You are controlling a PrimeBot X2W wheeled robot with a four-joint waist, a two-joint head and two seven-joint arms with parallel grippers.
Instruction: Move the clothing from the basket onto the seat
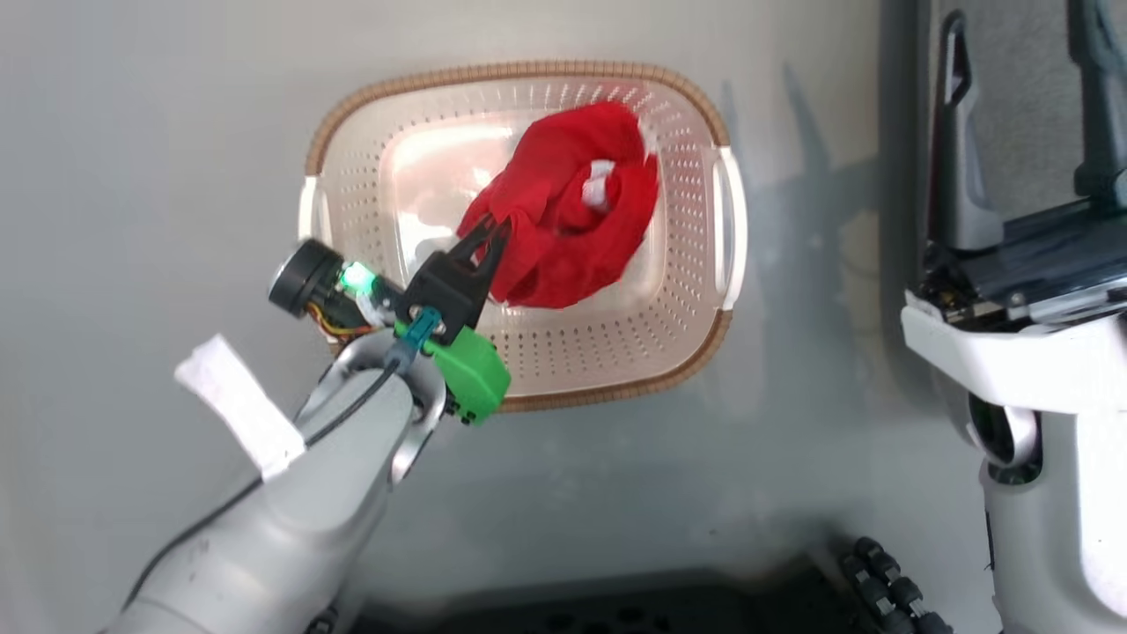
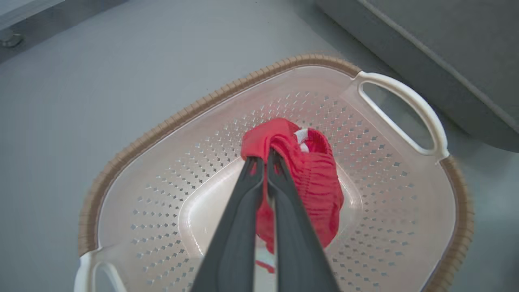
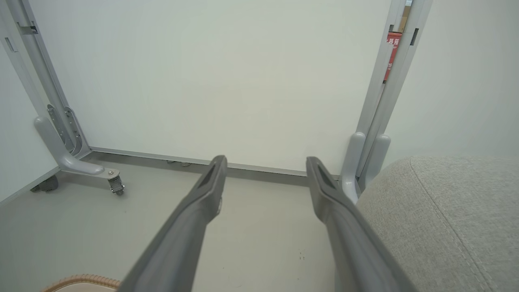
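Note:
The cream perforated basket (image 1: 616,352) with its brown rim stands on the grey floor, and its rim (image 3: 81,280) also edges into the right wrist view. Inside it, a bunched red garment (image 1: 572,220) with a small white patch hangs from my left gripper (image 1: 490,231), which is shut on a fold at its left edge. In the left wrist view the fingers (image 2: 263,158) pinch the red cloth (image 2: 316,186) above the basket floor (image 2: 389,194). My right gripper (image 1: 1021,26) is open and holds nothing, off to the right over the grey seat (image 1: 1012,114).
The seat's rounded edge (image 2: 446,52) lies just beyond the basket's right handle (image 2: 421,109), and its fabric (image 3: 446,227) sits beside my right fingers. A white panel on a wheeled metal frame (image 3: 77,166) stands behind. My dark base (image 1: 616,608) is at the bottom.

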